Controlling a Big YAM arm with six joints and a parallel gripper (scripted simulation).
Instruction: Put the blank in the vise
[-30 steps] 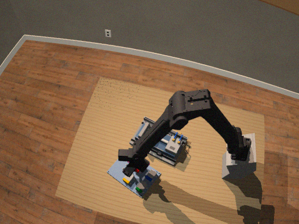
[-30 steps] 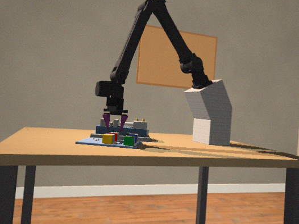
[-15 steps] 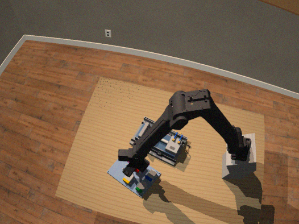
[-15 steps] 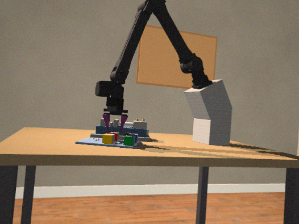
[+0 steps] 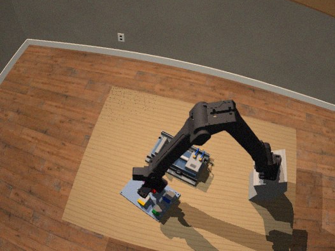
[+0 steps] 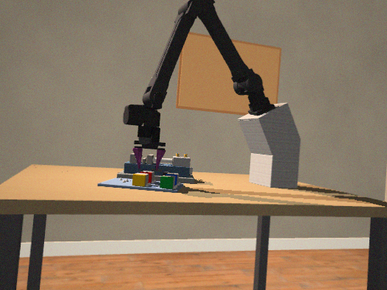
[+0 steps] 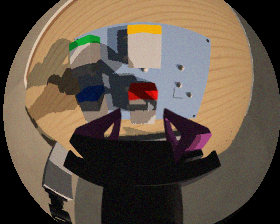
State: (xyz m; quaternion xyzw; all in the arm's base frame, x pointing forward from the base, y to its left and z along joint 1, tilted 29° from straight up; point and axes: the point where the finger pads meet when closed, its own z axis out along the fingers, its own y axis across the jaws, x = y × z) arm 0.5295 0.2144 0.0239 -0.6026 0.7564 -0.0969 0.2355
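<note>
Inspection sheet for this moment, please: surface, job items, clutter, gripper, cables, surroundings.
Surface: wooden table; long arm shadows across it.
Job's things: red-ended blank on the blue plate, beside yellow-ended, blue-ended and green-ended blanks; milling vise behind the plate, no blank seen in it.
Clutter: nothing seen.
Grippers: gripper open, holding nothing, above the red-ended blank.
Cables: short blue hoses on one vise block.
Surroundings: white pedestal, orange wall panel, wall outlet.
</note>
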